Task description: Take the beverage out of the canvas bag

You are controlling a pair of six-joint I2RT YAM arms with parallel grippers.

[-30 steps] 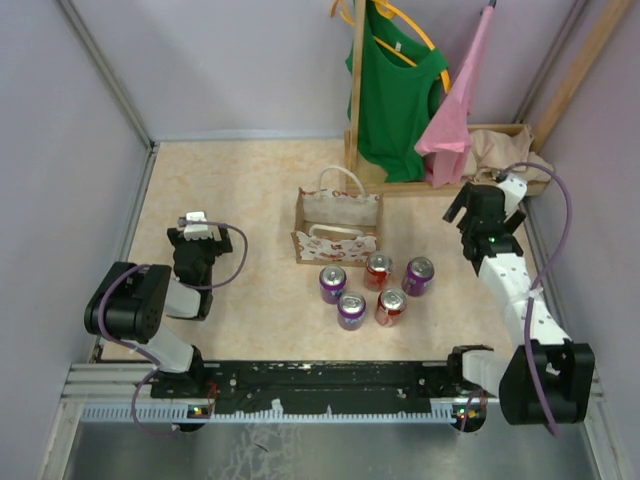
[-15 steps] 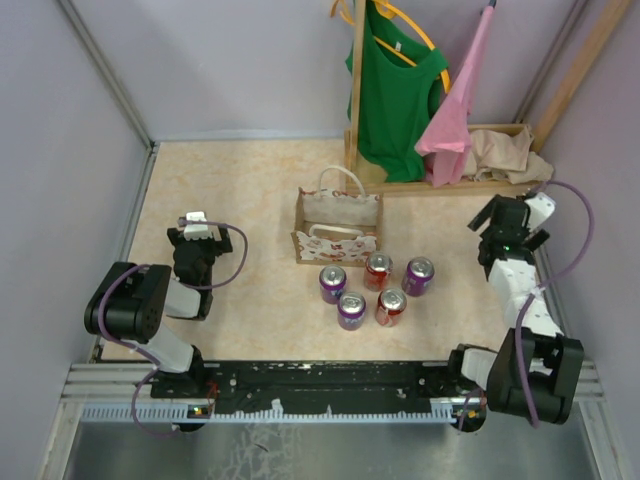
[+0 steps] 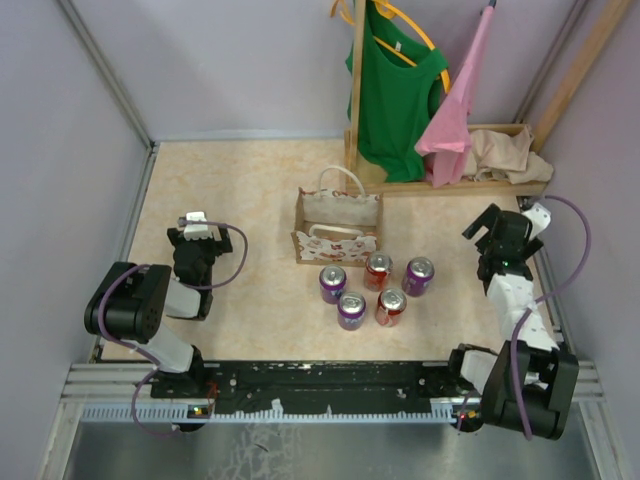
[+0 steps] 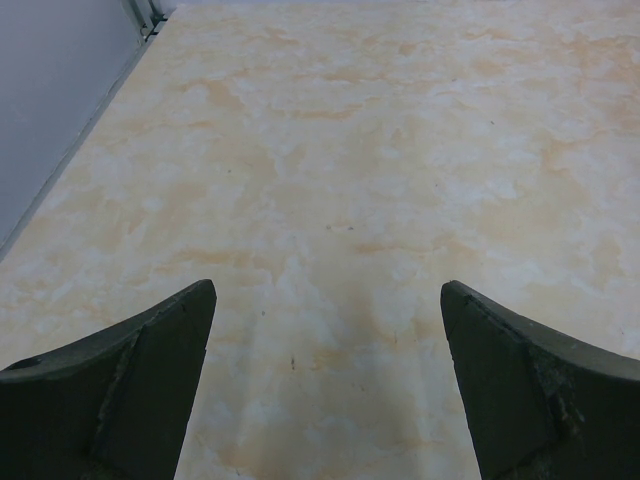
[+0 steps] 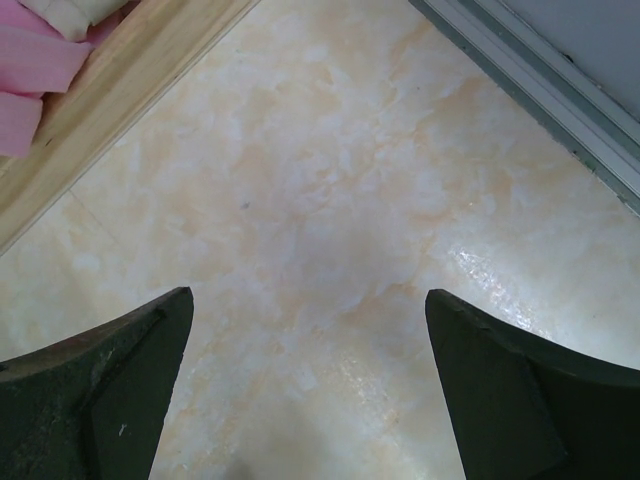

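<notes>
Pale greyish-lilac walls [image 3: 250, 60] box in a tabletop [image 3: 230, 180] with a cream-and-orange marbled look, a bit glossy in the right wrist cam. At the back right there's a wooden rack [image 3: 357, 100] with a green shirt [image 3: 395, 95] and a pink cloth [image 3: 455, 110] hanging off it, plus a beige cloth [image 3: 505, 155] bunched on its base. The bag [image 3: 337, 228] sits upright around the middle of the table, just left of the rack. It's small and boxy, cream canvas with a red flower print, two white loop handles sticking up, mouth open. Can't tell what's inside from above. Five cans [image 3: 378, 270] stand in a cluster just in front of it, three purple and two red, all upright. Left claw [image 4: 325, 300] hangs over bare table well left of the bag, fingers spread wide, nothing between them. Right claw [image 5: 308, 305] is over by the right edge near the rack base, also spread wide and holding nothing
</notes>
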